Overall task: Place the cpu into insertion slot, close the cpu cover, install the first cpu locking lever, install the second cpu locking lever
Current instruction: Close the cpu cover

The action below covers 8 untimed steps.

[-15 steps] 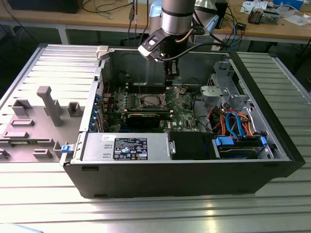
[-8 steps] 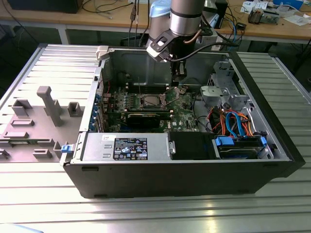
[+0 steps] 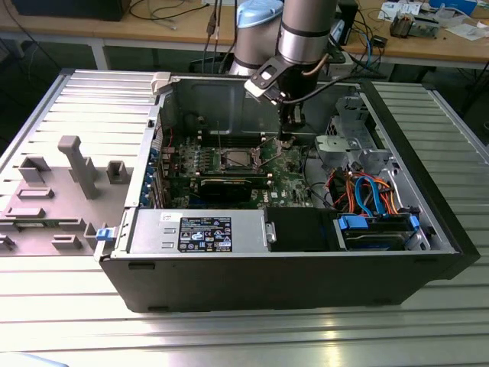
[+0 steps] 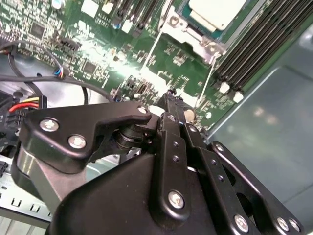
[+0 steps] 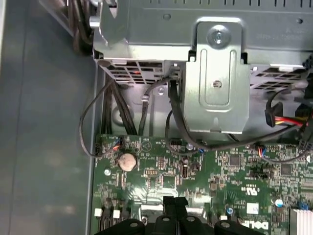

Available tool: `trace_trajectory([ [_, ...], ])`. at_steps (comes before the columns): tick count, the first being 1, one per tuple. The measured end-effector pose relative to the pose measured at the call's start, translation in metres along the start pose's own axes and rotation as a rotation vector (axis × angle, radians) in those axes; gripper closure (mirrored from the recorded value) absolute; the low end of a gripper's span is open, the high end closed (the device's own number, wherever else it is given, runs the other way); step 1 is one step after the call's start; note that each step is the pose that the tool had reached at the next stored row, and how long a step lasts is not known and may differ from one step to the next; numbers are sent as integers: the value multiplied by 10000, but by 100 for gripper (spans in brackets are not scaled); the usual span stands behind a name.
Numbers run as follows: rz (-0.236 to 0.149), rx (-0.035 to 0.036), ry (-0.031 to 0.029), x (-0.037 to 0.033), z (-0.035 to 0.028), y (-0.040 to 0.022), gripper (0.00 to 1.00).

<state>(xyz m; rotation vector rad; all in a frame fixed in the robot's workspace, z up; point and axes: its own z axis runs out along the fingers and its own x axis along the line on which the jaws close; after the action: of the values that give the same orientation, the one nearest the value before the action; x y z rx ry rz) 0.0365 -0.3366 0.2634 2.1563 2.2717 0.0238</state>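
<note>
The cpu (image 4: pixel 215 11), a flat chip with a grey metal top, lies in the insertion slot (image 3: pixel 233 159) on the green motherboard inside the open computer case. The silver cpu cover (image 4: pixel 188 35) is not closed over it. Thin wire locking levers (image 4: pixel 155 44) (image 4: pixel 209 68) stick out from the socket toward my gripper. My gripper (image 3: pixel 287 140) hangs low over the board, just to the exterior view's right of the socket. Its black fingertips (image 4: pixel 172 98) (image 5: pixel 175 201) are pressed together with nothing between them, close to the end of one lever.
A long black expansion card (image 3: pixel 229 186) lies in front of the socket and the power supply (image 3: pixel 199 229) in front of that. A metal drive cage (image 5: pixel 217 78) and coloured cables (image 3: pixel 367 191) crowd the exterior view's right. Memory slots (image 4: pixel 249 49) flank the socket. Grey fixtures (image 3: pixel 76 164) stand outside the case.
</note>
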Motion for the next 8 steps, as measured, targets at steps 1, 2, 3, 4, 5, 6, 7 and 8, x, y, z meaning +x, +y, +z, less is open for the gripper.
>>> trace_trajectory([
  [1, 0, 1, -1, 0, 7, 27, 89],
  [2, 1, 4, -4, -1, 12, 52, 89],
  [3, 1, 6, -6, -1, 15, 80, 89],
  [4, 0, 8, -7, -1, 19, 107, 89],
  [5, 0, 10, -5, -1, 31, 144, 89],
  [6, 0, 19, -8, -1, 48, 162, 89],
  [7, 1, 32, -10, 1, 76, 167, 89],
  [8, 2, 37, -10, 2, 94, 166, 89],
])
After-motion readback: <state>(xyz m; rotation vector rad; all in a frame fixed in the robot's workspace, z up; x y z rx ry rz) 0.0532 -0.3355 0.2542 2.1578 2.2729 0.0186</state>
